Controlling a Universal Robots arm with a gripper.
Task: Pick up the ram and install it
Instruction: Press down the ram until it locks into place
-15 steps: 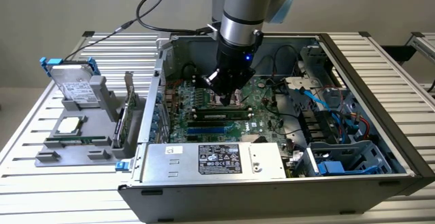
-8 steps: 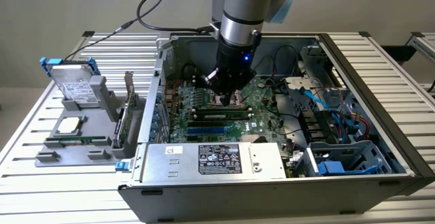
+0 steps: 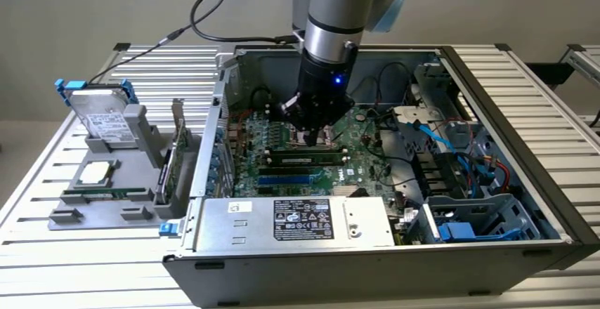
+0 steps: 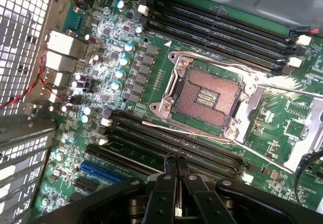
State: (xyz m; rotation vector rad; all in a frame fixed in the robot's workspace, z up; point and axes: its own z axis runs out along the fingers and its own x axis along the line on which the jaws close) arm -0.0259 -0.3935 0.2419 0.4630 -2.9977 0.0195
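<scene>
In the exterior view the gripper (image 3: 314, 135), fingers together and holding nothing, hangs just above the ram (image 3: 305, 159), which already lies in a slot on the motherboard (image 3: 281, 140), while the wrist view shows the pinched fingertips (image 4: 170, 164) over the slots (image 4: 171, 141) beside the empty processor socket (image 4: 204, 95), so the installing looks largely done.
</scene>
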